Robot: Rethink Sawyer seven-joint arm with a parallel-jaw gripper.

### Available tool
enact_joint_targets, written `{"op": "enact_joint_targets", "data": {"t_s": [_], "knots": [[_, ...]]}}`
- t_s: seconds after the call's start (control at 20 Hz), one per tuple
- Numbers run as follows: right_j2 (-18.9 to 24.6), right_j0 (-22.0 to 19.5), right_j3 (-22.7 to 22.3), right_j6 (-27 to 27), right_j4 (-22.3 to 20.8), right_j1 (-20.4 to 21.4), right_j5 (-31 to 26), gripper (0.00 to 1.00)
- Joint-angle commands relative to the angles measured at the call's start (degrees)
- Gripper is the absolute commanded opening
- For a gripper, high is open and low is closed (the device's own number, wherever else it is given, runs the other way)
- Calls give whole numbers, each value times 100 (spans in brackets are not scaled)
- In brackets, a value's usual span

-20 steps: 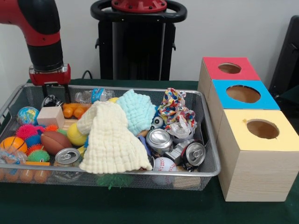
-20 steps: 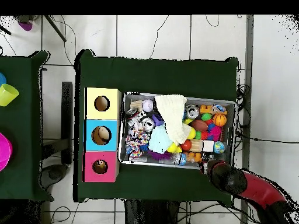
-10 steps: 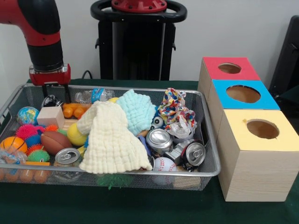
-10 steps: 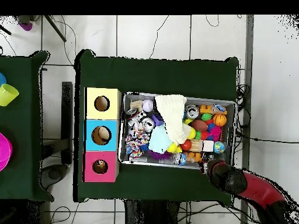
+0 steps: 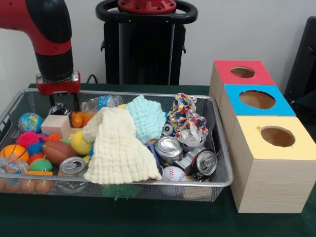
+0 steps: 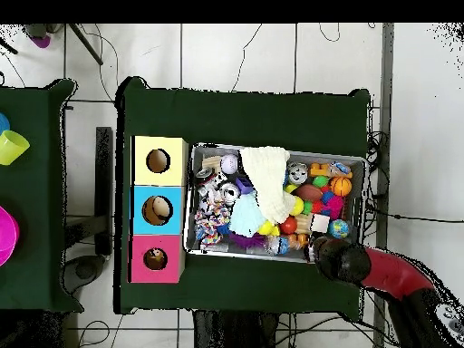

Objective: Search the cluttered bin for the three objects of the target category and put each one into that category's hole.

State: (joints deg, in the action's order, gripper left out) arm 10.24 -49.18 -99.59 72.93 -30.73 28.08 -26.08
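Note:
A wire bin (image 5: 224, 148) holds a jumble of toys, cloths and cans. My gripper (image 5: 63, 102) hangs open over the bin's back left corner, its fingers (image 5: 75, 101) reaching below the rim on either side of a small black object (image 5: 58, 108), just behind a wooden block (image 5: 55, 125). In the overhead view the gripper (image 6: 317, 246) is at the bin's (image 6: 366, 195) lower right corner. Three cans show: two (image 5: 169, 148) (image 5: 205, 162) at the right and one (image 5: 72, 166) at the front left. The red (image 5: 243, 72), blue (image 5: 256, 99) and yellow (image 5: 277, 136) hole boxes stand to the right.
A pale yellow cloth (image 5: 118, 148) and a light blue cloth (image 5: 146, 117) cover the bin's middle. Around them lie a football (image 5: 58, 150), a globe ball (image 5: 29, 121), an orange ball (image 5: 14, 152), spiky balls, a baseball (image 5: 174, 174) and a crushed bottle (image 5: 101, 101).
The arm has shifted a little to the right and lower into the bin's back left corner. The bottle and nearby items there have shifted slightly.

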Motion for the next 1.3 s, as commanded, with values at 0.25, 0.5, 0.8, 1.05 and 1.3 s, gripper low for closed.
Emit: {"op": "enact_joint_targets", "data": {"t_s": [0.25, 0.5, 0.8, 1.05, 1.3], "knots": [[1017, 614, 1920, -538, 81, -1235, -1129, 100], [1217, 477, 2032, -670, -14, -1382, -1147, 100], [1346, 405, 2072, -640, -99, -1455, -1166, 100], [1386, 387, 2060, -549, -160, -1457, -1130, 100], [1323, 490, 2011, -442, -176, -1228, -1292, 100]]}}
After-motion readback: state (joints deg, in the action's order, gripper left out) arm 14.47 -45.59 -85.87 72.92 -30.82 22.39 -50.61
